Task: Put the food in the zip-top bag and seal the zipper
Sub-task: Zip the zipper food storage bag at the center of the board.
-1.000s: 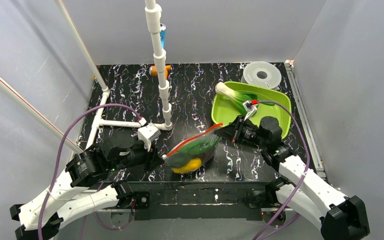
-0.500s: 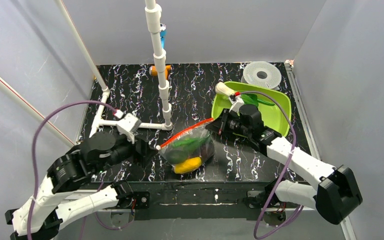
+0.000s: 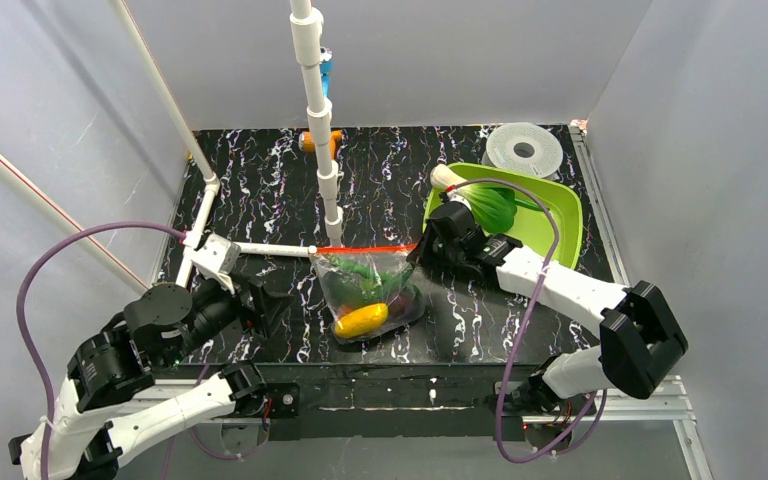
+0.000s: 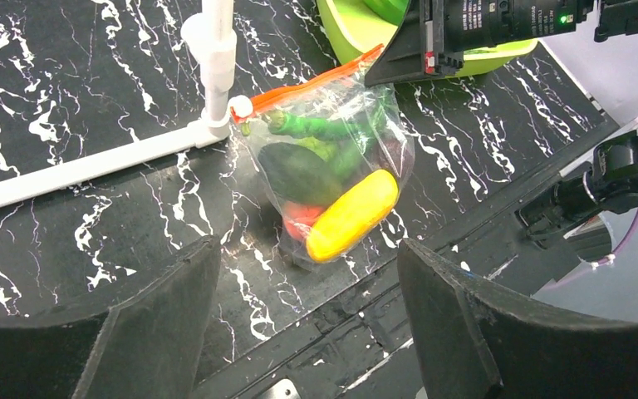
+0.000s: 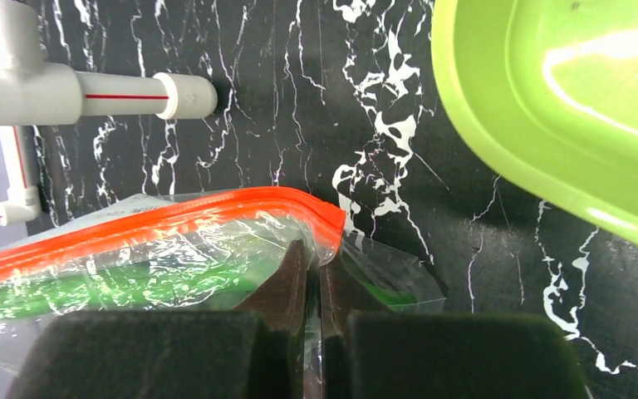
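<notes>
The zip-top bag [image 3: 375, 283] stands on the black table holding food: a yellow piece [image 3: 360, 320], green pods [image 4: 311, 127], a dark green avocado [image 4: 295, 173] and something orange-red. Its zipper [image 3: 365, 249] runs along the top edge. My right gripper [image 3: 421, 252] is shut on the bag's right corner just under the zipper [image 5: 174, 218], the plastic pinched between its fingers [image 5: 295, 278]. My left gripper [image 3: 278, 305] is open, left of the bag and apart from it. In the left wrist view the bag [image 4: 332, 150] lies ahead of the left gripper [image 4: 307, 332].
A lime-green tray [image 3: 552, 225] behind the right arm holds a leafy green vegetable [image 3: 488, 203]. A white pipe frame [image 3: 260, 249] ends beside the zipper's left end, with its upright post [image 3: 318, 110] behind. A white spool [image 3: 523, 150] sits at the back right.
My left gripper let go of the bag's left corner, opened and drew back left. My right gripper carried its corner down and slightly left; the bag swung round until the zipper lies across the table.
</notes>
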Motion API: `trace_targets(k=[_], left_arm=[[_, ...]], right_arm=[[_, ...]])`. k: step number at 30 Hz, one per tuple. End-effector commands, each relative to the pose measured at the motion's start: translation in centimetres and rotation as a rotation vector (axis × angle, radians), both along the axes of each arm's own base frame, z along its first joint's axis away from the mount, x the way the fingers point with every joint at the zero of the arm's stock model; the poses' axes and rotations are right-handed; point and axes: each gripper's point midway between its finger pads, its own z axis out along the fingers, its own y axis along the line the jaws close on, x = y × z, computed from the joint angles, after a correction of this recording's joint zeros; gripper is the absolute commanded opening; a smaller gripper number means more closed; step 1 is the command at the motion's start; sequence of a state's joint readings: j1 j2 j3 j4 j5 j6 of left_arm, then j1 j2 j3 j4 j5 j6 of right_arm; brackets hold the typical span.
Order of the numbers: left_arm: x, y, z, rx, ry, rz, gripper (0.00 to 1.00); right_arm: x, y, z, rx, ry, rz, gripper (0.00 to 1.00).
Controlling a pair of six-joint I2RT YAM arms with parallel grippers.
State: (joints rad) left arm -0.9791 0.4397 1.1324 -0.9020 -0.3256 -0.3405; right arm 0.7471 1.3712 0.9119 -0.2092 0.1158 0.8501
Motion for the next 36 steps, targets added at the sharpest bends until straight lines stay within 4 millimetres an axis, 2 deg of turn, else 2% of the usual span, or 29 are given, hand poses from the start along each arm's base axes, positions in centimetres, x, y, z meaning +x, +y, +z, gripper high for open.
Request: trace_targets(k=[1,4,7,9,12,17,19,22,25,26,28,32,34,36], left_arm=[[0.5,-0.4,-0.9,0.037,0.023,0.012,0.77],[0.7,-0.7,-1.1,0.047,0.021,0.006,0.77],[0.8,-0.9,-1.0,0.046,0.016,0.003,0.77],[0.7,-0.9,-0.9,0.044,0.018,0.000,0.77],[0.5,-0.6,-1.0,0.046,0.021,-0.003,0.77],[0.2,-0.1,-1.1,0.042,0.020,0.006,0.77],[0.2,-0.1,-1.1,0.037,0.018,0.005,0.77],[0.4,-0.6,-1.1,0.032,0.017,-0.003,0.77],[0.6,-1.5,-1.1,0.027,0.025,-0.020,0.76],[0.6,-1.7,-1.0,0.024,0.028,-0.026,0.76],[0.6,-2.2,-0.9,0.022,0.039,-0.039,0.76],[0.2,-2.5,-1.0,0.016,0.063,-0.054,0.76],[0.1,-2.4,-1.1,0.015,0.068,-0.052,0.76],[0.1,-2.4,-1.3,0.016,0.071,-0.049,0.76]], right_arm=[[-1.2,0.1,-1.2,-0.094,0.034,-0.006,0.01],[-1.9,1.5,-0.9,-0.095,0.028,0.005,0.01],[-1.8,1.1,-1.5,-0.115,0.034,-0.022,0.01],[-1.3,-0.2,-1.8,-0.183,0.012,-0.050,0.01],[-1.0,-3.2,-2.1,-0.320,0.008,-0.104,0.01],[-2.3,-7.5,-2.4,-0.453,-0.004,-0.148,0.01],[-3.0,-8.2,-2.5,-0.463,0.007,-0.142,0.01],[-4.4,-7.6,-2.8,-0.410,0.045,-0.096,0.01],[-5.6,-5.8,-3.7,-0.334,0.091,-0.048,0.10],[-5.8,-5.8,-4.1,-0.337,0.102,-0.052,0.12],[-5.7,-6.8,-4.8,-0.383,0.110,-0.091,0.17],[-4.5,-10.0,-5.4,-0.515,0.067,-0.173,0.24],[-4.4,-10.6,-5.3,-0.525,0.070,-0.184,0.26],[-4.4,-10.7,-4.8,-0.513,0.060,-0.184,0.35]])
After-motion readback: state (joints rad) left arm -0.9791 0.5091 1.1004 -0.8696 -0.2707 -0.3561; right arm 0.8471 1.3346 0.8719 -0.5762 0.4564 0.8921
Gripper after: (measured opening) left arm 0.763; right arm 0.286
